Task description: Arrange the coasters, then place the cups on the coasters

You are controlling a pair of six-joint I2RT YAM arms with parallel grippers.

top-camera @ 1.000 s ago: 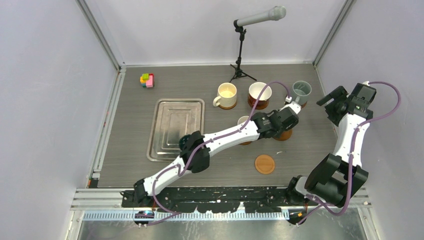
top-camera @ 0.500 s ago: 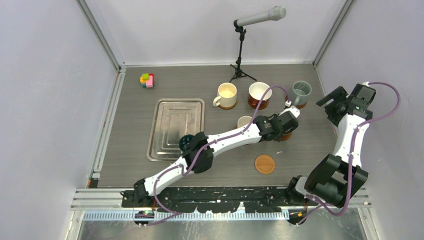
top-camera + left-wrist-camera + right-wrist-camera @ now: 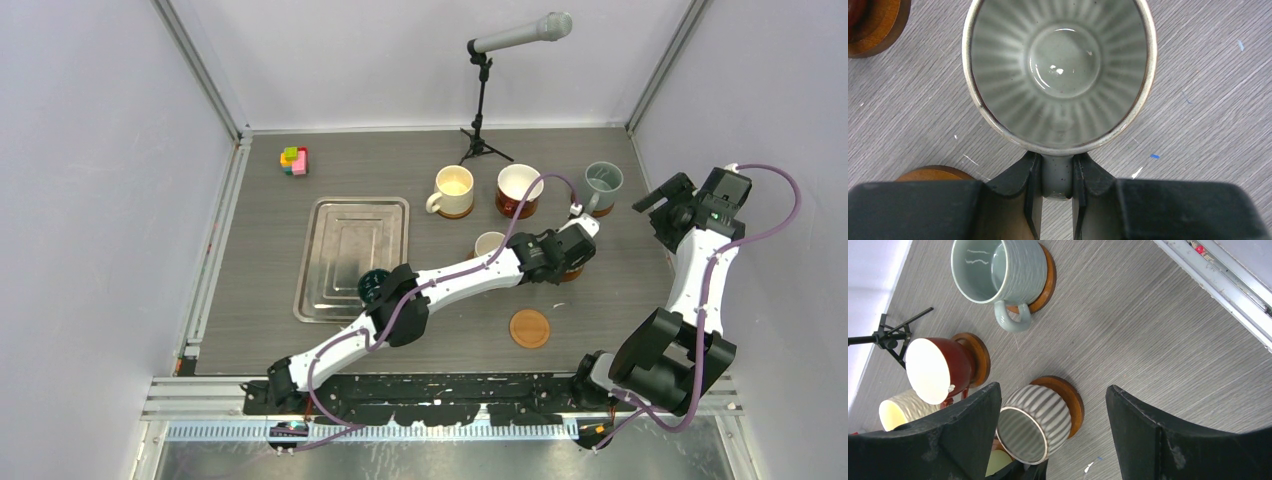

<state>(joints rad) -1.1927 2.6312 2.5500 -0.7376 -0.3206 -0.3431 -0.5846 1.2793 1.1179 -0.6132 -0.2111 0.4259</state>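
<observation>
While the left arm reaches across the middle of the table, the left hand pinches the handle of the ribbed cup, one finger on each side. The cup stands mouth up, and the right wrist view shows its base against a coaster. I cannot tell whether it rests fully on it. From above, this cup is mostly hidden under the left hand.

The right hand hangs above the right side of the table, its fingers spread wide and holding nothing.

Along the far row, the cream cup, the red-brown cup and the grey-blue cup each sit on coasters. The pale green cup is just left of the ribbed one, half covered by the arm. The teal cup is at the near right corner of the tray, also partly hidden. A bare coaster lies alone nearer the arm bases, apart from every cup.

A block toy sits in the far left corner.
</observation>
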